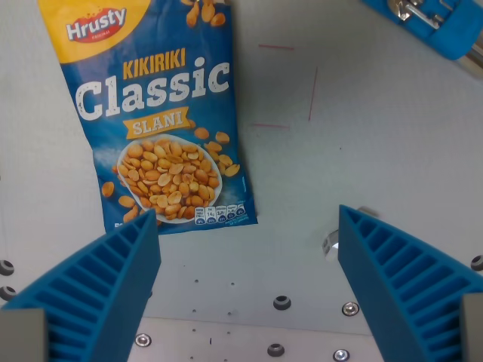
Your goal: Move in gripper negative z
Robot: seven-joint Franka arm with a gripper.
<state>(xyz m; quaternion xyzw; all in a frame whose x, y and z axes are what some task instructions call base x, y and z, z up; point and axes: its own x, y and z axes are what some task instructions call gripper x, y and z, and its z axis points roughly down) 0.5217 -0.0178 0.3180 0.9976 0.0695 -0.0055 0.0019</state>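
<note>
My gripper (249,226) is open and empty, its two blue ribbed fingers (113,264) rising from the bottom corners of the wrist view. A blue and yellow bag of Hrusty Kikiriki Classic peanuts (155,113) lies flat on the white table (362,136) in the upper left of the view. The bag's lower edge sits just beyond the tip of the finger on the wrist view's left. The gap between the fingers is over bare table, to the right of the bag's lower corner.
A blue object with metal parts (438,23) lies at the top right corner. Thin red lines (311,83) are marked on the table right of the bag. Several bolts and holes (281,302) dot the table's near strip.
</note>
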